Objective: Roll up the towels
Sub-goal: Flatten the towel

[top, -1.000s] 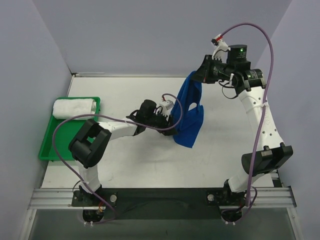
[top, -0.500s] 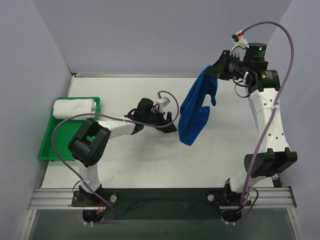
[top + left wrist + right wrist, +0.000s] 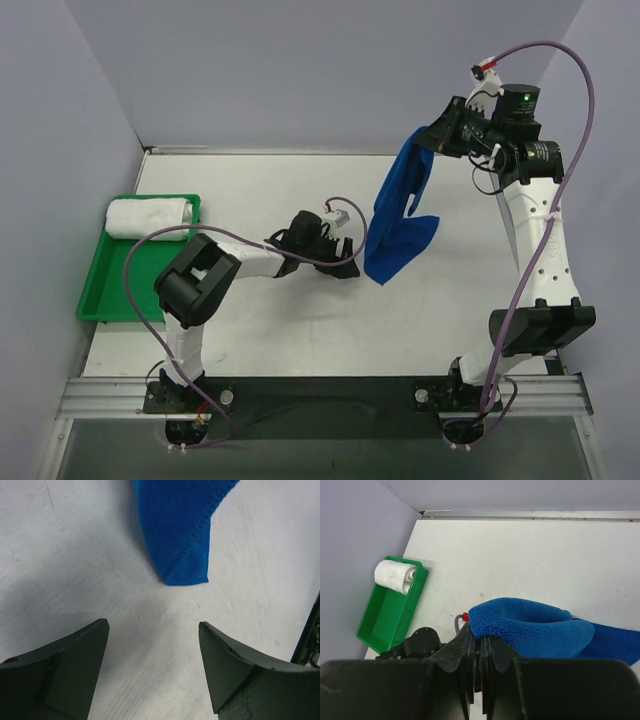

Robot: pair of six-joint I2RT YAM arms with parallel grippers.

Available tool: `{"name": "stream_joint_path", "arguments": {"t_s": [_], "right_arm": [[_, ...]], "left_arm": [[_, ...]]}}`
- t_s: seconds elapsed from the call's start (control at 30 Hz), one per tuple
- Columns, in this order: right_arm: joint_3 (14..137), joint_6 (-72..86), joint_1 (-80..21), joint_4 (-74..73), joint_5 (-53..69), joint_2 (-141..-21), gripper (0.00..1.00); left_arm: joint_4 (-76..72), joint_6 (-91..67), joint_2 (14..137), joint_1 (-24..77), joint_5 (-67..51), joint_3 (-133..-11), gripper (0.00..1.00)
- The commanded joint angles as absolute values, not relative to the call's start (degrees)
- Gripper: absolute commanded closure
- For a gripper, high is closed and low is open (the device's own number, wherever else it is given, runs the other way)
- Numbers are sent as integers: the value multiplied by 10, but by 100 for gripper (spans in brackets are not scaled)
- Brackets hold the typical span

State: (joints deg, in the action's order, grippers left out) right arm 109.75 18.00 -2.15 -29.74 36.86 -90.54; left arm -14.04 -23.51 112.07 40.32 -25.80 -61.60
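The royal blue towel (image 3: 400, 215) hangs from my right gripper (image 3: 432, 135), which is raised high at the back right. In the right wrist view that gripper (image 3: 477, 639) is shut on a fold of the blue towel (image 3: 535, 630). My left gripper (image 3: 345, 260) lies low on the table just left of the towel's bottom corner. In the left wrist view it (image 3: 152, 630) is open and holds nothing, and the towel's corner (image 3: 182, 555) reaches down to the table a little ahead of its fingers (image 3: 75, 665). The white towel (image 3: 148, 215) lies rolled in the green tray (image 3: 120, 290).
The green tray (image 3: 385, 620) sits at the table's left edge against the left wall, with the white roll (image 3: 395, 576) at its far end. Walls close the table at the back and on both sides. A metal rail (image 3: 320, 395) runs along the near edge.
My right gripper has carried the blue towel up and to the right. My left gripper has come down beside the towel's lower edge, low over the table.
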Motion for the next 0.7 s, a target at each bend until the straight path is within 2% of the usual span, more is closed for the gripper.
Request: {"name": "stream_joint_path", "arguments": {"t_s": [0.0,0.07,0.17,0.23,0.4,0.53,0.57,0.63,0.67], "right_arm": [[1120,193,-16,-258,382,-901,100],[1121,195,-13,-258,384,-903,100],[1124,199,-8,-256,387,-904,100],[1125,200,-6,-255,388,-903,100],[1130,204,-2,-252,391,-906,100],[1134,203,-1,-252,391,-907,100],[1135,202,-2,-253,390,-907,100],[1135,199,25,-253,391,-905,100],[1134,198,31,-252,396,-905,100]], "left_arm": [[-151,-258,1159,408,-227,-659,17],[-152,-265,1187,409,-237,-687,21],[-152,-271,1215,415,-251,-721,31],[-152,-275,1232,420,-259,-732,35],[-155,-282,1257,431,-262,-755,36],[-147,-285,1279,438,-258,-775,46],[-138,-277,1281,437,-253,-780,60],[-93,-259,1270,426,-248,-797,79],[-77,-237,1260,420,-249,-799,97]]}}
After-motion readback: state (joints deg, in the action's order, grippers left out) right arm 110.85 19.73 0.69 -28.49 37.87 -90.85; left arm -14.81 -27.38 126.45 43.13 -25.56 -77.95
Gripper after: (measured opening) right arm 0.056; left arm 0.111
